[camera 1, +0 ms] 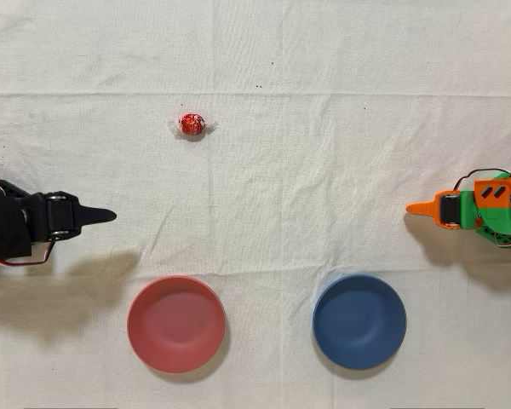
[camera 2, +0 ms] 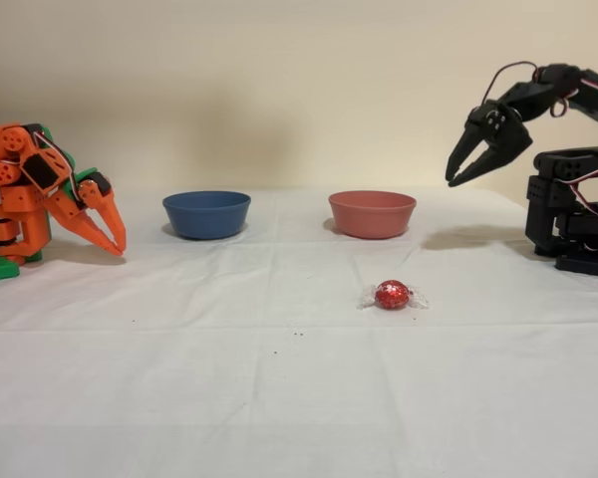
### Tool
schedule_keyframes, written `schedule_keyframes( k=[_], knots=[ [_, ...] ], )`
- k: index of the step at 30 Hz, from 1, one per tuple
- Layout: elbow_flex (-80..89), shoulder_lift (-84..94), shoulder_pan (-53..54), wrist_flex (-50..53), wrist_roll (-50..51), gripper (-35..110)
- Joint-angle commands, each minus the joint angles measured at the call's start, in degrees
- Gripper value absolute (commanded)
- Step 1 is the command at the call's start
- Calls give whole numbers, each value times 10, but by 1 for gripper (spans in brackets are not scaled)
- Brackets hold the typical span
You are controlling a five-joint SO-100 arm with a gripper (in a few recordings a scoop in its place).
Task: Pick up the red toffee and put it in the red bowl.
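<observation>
Your black arm sits folded at the left of the overhead view, its gripper [camera 2: 461, 175] raised, angled downward, fingers slightly parted and gripping nothing.

You are looking at a white cloth [camera 1: 324, 128] covering the table, matt and faintly creased. The red toffee [camera 2: 392, 294] is gleaming in shiny foil (its twisted ends are showing as clear crinkled film). The red bowl [camera 2: 372, 213] and blue bowl [camera 2: 206, 213] are looking smooth and matt. The black arm [camera 2: 578, 199] is showing dull plastic.
</observation>
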Motion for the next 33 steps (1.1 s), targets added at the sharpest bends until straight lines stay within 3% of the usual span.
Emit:
schedule_keyframes(
  k=[1, 20, 26, 33],
  knots=[
    [-128, -98, -39, 20, 12, 1],
    [-430, -483, -207, 74, 49, 1],
    [-477, -559, -249, 83, -94, 1],
    [-495, -621, -279, 54, -110, 1]
  ],
)
